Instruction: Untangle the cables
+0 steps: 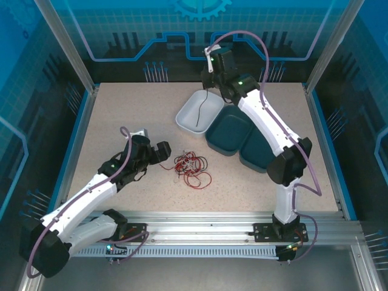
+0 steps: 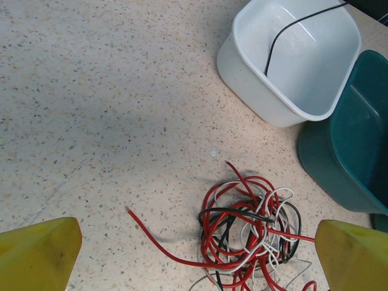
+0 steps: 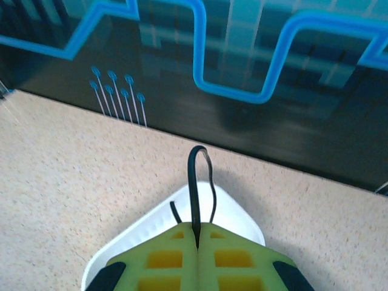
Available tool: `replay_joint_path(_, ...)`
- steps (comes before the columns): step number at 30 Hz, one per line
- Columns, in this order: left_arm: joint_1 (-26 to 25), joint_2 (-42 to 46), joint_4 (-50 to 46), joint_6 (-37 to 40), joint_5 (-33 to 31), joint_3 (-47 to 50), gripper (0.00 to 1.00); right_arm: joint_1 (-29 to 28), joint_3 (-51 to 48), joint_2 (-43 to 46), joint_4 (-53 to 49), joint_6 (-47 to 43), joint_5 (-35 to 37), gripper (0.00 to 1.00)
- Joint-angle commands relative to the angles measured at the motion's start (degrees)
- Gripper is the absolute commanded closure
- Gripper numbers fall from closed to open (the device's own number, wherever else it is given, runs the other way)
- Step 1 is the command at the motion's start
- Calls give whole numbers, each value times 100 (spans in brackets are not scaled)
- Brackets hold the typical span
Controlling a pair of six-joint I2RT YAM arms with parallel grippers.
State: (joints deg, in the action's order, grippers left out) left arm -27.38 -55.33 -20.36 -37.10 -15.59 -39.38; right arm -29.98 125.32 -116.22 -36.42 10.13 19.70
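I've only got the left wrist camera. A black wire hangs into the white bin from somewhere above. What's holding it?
Observer: The right gripper, shut on the black cable above the white bin.
Operator: What's beyond the teal bin at my right edge?
Observer: A second teal bin, right beside it.
Operator: Where does the left gripper sit?
Observer: Top view: open, at the left side of the tangle.
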Motion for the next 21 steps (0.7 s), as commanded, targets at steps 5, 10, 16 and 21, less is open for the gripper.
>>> replay_joint_path(5, 57, 75, -96, 176, -175, 146, 1, 34, 293, -568, -708, 462, 33, 100)
replay_joint_path(10, 67, 42, 24, 186, -135, 194, 1, 5, 291, -941, -961, 656, -405, 100)
replay_joint_path(16, 76, -35, 67, 164, -88, 198, 1, -126, 492, -1449, -1277, 622, -670, 100)
replay_joint_path(21, 74, -74, 111, 159, -52, 205, 1, -157, 643, -1873, -1592, 656, -716, 100)
